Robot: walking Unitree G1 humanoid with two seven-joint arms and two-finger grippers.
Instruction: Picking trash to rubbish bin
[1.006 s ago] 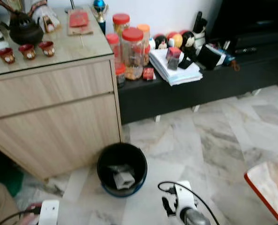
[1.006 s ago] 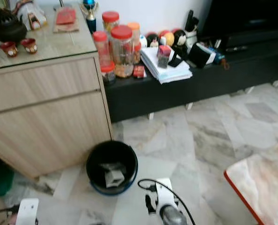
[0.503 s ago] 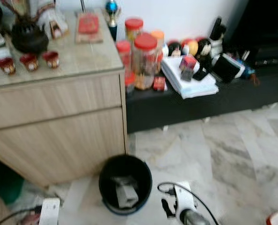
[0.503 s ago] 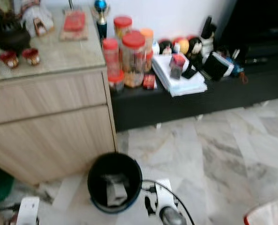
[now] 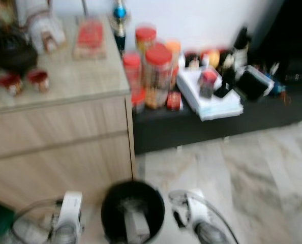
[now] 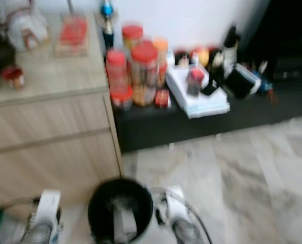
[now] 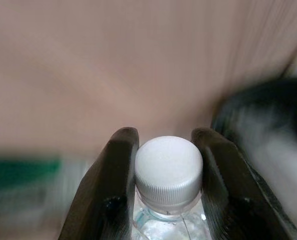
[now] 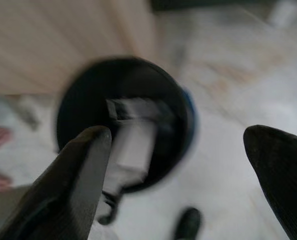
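Observation:
A black round rubbish bin (image 5: 133, 206) stands on the marble floor in front of the wooden cabinet, with pale crumpled trash (image 5: 136, 223) inside. In the left wrist view my left gripper (image 7: 166, 145) is shut on the neck of a clear plastic bottle with a white cap (image 7: 168, 172), and the bin's dark rim lies just beyond it. My left arm (image 5: 69, 216) is beside the bin on its left. My right arm (image 5: 197, 226) is on its right. My right gripper (image 8: 177, 132) is open and holds nothing, looking down at the bin (image 8: 78, 100) and its trash (image 8: 133, 145).
A light wooden cabinet (image 5: 59, 142) with a glass top carries a dark teapot and small red cups. A low black bench (image 5: 217, 122) holds red-lidded jars (image 5: 156, 76), a paper stack and figurines. Open marble floor (image 5: 252, 178) lies to the right. The views are blurred.
The camera has shifted, so the bin sits lower in the picture. My left arm has come up closer to the bin's left side. The right arm stays beside the bin.

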